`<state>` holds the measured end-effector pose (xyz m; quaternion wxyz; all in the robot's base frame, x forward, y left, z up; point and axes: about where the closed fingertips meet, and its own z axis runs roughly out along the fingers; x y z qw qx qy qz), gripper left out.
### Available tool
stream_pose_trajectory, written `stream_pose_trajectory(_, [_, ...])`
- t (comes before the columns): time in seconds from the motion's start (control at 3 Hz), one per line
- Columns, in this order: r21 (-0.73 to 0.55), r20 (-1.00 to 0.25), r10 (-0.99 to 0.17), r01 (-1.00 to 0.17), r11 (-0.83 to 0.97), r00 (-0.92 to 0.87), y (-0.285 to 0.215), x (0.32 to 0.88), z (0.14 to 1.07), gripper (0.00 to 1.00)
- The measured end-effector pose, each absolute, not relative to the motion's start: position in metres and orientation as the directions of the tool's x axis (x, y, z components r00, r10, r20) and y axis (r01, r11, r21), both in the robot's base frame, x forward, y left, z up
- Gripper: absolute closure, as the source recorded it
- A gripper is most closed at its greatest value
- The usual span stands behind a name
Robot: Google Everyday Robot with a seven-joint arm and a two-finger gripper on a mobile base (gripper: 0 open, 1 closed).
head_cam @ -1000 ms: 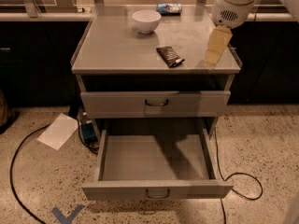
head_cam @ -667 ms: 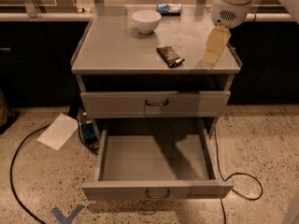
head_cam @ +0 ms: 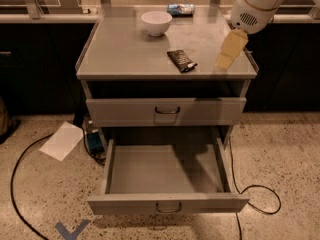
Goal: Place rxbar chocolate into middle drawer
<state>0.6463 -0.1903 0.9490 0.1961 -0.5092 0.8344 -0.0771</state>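
Robot test lab in an office kitchen area, speckled stone floor (head_cam: 40, 204), loose black cable (head_cam: 12, 176), blue tape mark (head_cam: 71, 230), grey metal table (head_cam: 125, 54) with drawers, dark counters (head_cam: 40, 69) behind, end effector (head_cam: 230, 51) over the table's right edge

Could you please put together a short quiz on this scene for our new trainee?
1. True or false: the rxbar chocolate already lies in the middle drawer.
2. The claw hangs over the right end of the cabinet top, as the picture shows it. Which is nearer to it? A) the white bowl B) the rxbar chocolate
3. Short answer: is the middle drawer open or shut?

Key: 1 false, the bar lies on the cabinet top. 2 B. 3 shut.
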Motion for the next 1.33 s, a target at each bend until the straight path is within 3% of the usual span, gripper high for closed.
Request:
stream_pose_trajectory(0.33, [-0.285, -0.413, -0.832, -0.816, 0.504, -0.37, -0.164, 0.661, 0.944, 0.0])
stream_pose_trajectory(0.67, [-0.252, -0.522, -0.795, -0.835, 0.49, -0.309, -0.099, 0.706, 0.929, 0.0])
stream_pose_trajectory(1.33, [-0.251, -0.526, -0.789, -0.828, 0.501, -0.318, -0.086, 0.72, 0.915, 0.0])
